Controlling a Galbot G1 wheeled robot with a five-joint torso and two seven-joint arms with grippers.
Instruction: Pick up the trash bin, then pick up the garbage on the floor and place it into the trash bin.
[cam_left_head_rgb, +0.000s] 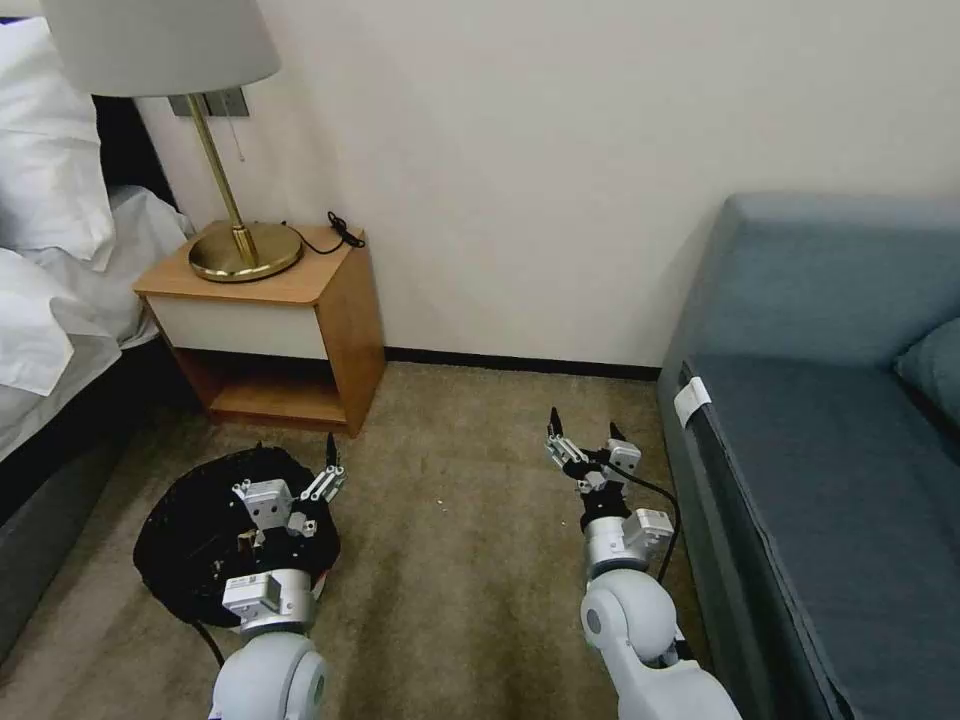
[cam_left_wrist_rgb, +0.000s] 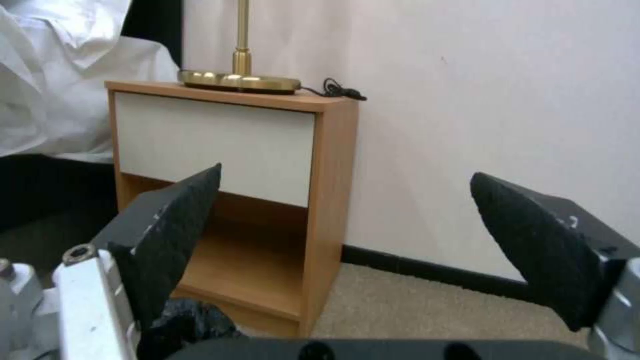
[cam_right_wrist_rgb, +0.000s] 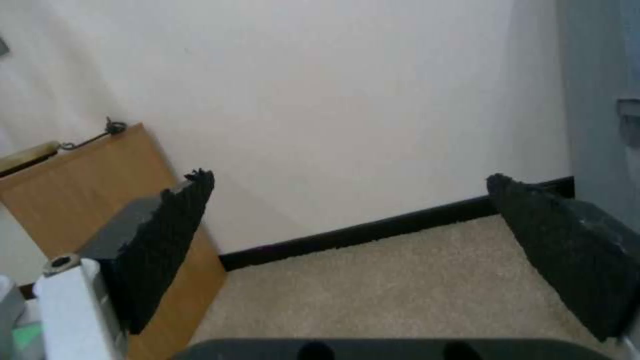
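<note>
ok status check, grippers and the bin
Left gripper open, over the round black-bagged trash bin. Right gripper open, empty, above beige carpet. Wooden nightstand just beyond bin.

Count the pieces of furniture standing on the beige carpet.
3: a wooden nightstand by the wall, a white-sheeted bed on the left, a blue-grey sofa on the right. Others may lie outside the frame.

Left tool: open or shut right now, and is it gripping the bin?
Open. The left tool sits over the trash bin with its fingers spread wide and nothing between them, so it grips nothing.
</note>
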